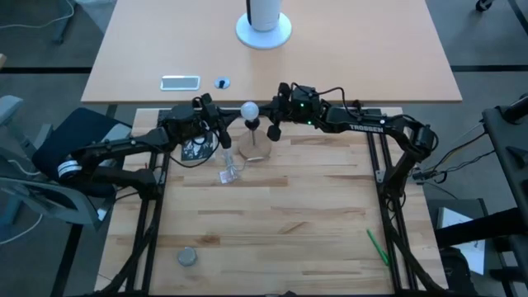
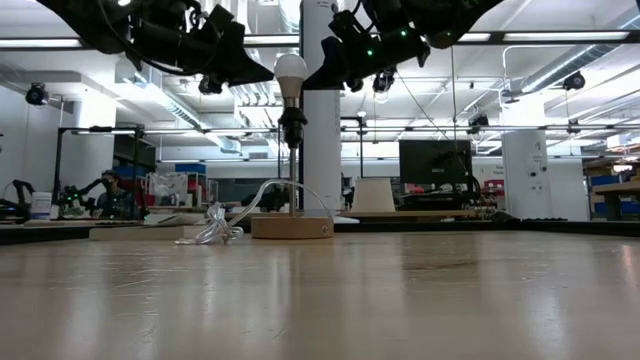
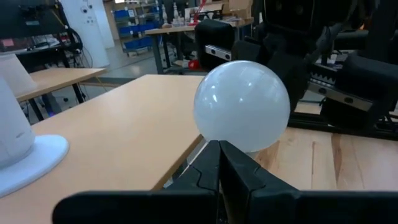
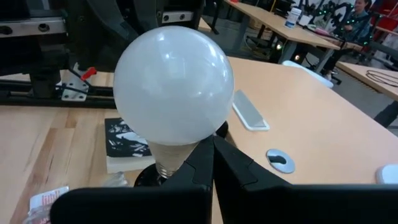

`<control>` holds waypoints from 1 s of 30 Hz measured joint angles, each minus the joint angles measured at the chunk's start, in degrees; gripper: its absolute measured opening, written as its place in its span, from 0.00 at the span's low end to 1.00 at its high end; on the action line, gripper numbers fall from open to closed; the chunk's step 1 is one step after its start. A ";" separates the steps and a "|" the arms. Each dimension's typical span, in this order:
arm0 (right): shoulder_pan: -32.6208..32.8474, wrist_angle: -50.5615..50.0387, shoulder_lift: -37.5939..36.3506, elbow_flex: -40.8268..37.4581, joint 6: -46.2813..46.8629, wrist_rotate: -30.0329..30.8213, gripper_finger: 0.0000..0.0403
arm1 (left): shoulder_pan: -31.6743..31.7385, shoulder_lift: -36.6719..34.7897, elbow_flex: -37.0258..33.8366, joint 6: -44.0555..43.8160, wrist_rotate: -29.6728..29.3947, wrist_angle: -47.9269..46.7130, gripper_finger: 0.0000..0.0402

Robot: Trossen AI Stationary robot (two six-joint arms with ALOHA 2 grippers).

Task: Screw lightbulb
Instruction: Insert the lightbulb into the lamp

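The white frosted lightbulb [image 1: 249, 109] stands upright in a black socket [image 2: 292, 125] on a thin stem above a round wooden base [image 2: 291, 227]. The bulb also shows in the left wrist view [image 3: 242, 106] and the right wrist view [image 4: 174, 93]. My left gripper [image 3: 219, 163] is shut, close to the bulb's left side at the height of its lower half. My right gripper [image 4: 213, 163] is shut, close to the bulb's right side at the same height. In the low view both grippers flank the bulb [image 2: 290, 68]. My left gripper points its shut fingertips [image 3: 211, 155] level at the bulb's lower half from the table's left; I cannot tell whether they touch it. My right gripper points its shut fingertips [image 4: 221, 155] level at the bulb's neck [image 4: 174, 155] from the table's right; I cannot tell whether they touch it.
A clear plastic piece and cord [image 1: 227, 169] lie just near of the base. A printed booklet [image 1: 194, 148] lies under the left arm. A grey disc [image 1: 187, 256] and a green pen [image 1: 377, 246] lie toward the near edge. A second table [image 1: 346, 58] stands behind.
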 joint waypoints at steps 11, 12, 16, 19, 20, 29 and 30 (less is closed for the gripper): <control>-0.02 -0.73 -0.01 0.00 0.26 0.07 0.00 | 0.00 0.87 0.00 -1.34 0.02 0.27 0.00; -0.02 -0.73 -0.01 0.00 0.26 0.09 0.00 | 0.00 0.87 0.00 -1.56 0.02 0.35 0.00; -0.02 -0.71 -0.01 0.00 1.01 0.24 0.00 | 0.00 0.87 0.02 -2.82 0.02 0.76 0.00; -0.02 -0.78 -0.01 0.00 1.53 0.26 0.00 | 0.00 0.87 0.02 -3.86 0.02 1.28 0.00; -0.03 -0.84 -0.01 0.00 1.79 0.26 0.00 | 0.00 0.87 0.02 -4.21 0.02 1.61 0.00; -0.07 -1.48 -0.01 0.00 1.59 7.03 0.00 | 0.00 -0.41 0.02 -3.95 -4.31 0.69 0.00; -0.08 -1.93 -0.05 0.00 1.04 8.66 0.00 | 0.02 -1.03 0.02 -3.07 -4.24 0.13 0.00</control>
